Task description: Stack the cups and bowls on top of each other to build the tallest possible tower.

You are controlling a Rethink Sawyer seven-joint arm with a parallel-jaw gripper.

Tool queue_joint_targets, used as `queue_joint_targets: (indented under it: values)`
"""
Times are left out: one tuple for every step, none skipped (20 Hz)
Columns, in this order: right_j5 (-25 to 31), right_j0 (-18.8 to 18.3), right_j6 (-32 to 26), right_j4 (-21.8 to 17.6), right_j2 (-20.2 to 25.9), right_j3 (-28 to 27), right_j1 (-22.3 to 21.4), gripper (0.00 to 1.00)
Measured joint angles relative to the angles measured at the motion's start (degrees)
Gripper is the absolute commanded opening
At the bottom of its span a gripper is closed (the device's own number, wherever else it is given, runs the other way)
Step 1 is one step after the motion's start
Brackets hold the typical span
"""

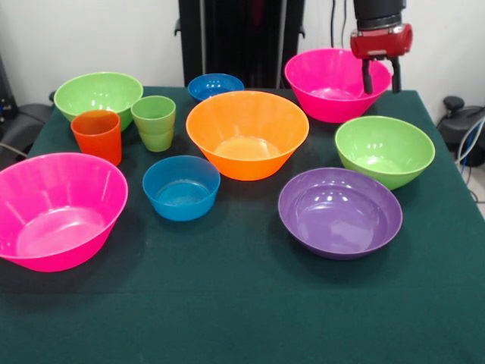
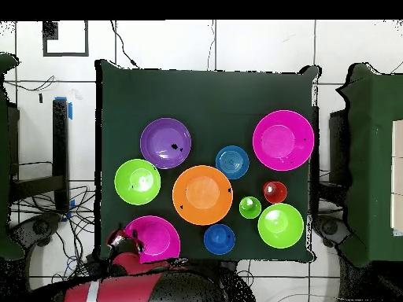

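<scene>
My gripper [image 1: 380, 76] is open and empty, hanging over the right side of the far pink bowl [image 1: 333, 83]; in the overhead view it [image 2: 123, 245] is at that bowl's [image 2: 155, 237] left edge. All pieces stand apart on the table and no tower shows. The big orange bowl [image 1: 247, 133] is in the middle. The orange-red cup [image 1: 97, 135] and light green cup [image 1: 154, 121] stand side by side at the left. There are two green bowls [image 1: 98, 95] [image 1: 384, 150], two small blue bowls [image 1: 216, 86] [image 1: 181, 187], the purple bowl [image 1: 339, 212] and the near pink bowl [image 1: 57, 208].
The dark green tablecloth [image 1: 242, 311] covers the table. The robot's black pedestal [image 1: 241, 38] stands behind the far edge. Cables and dark equipment lie off both sides of the table.
</scene>
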Motion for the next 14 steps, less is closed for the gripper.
queue_joint_targets:
  values:
    - [0.0, 0.0, 0.0, 0.1, -0.1, 0.0, 0.0, 1.00]
    - [0.0, 0.2, 0.0, 0.3, -0.6, 0.0, 0.0, 1.00]
    - [-0.1, 0.3, 0.0, 0.4, -0.8, 0.0, 0.0, 1.00]
    - [-0.1, 0.4, 0.0, 0.7, -1.2, 0.0, 0.0, 1.00]
    - [-0.3, 0.7, 0.0, 1.3, -1.9, 0.0, 0.0, 1.00]
    - [-0.4, 0.8, 0.0, 1.5, -2.1, 0.0, 0.0, 1.00]
    - [-0.5, 0.9, 0.0, 1.7, -2.4, 0.0, 0.0, 1.00]
    - [-0.8, 1.2, 0.0, 2.2, -2.9, 0.0, 0.0, 1.00]
    - [-0.9, 1.3, 0.0, 2.5, -3.1, 0.0, 0.0, 1.00]
    - [-1.3, 1.6, 0.0, 3.0, -3.5, 0.0, 0.0, 1.00]
    - [-1.4, 1.7, 0.0, 3.2, -3.7, 0.0, 0.1, 1.00]
    - [-1.6, 1.8, 0.0, 3.4, -3.9, 0.0, 0.1, 1.00]
    - [-2.1, 2.0, 0.0, 3.8, -4.3, 0.0, 0.3, 1.00]
    - [-2.6, 2.2, 0.0, 4.0, -4.7, 0.0, 0.4, 1.00]
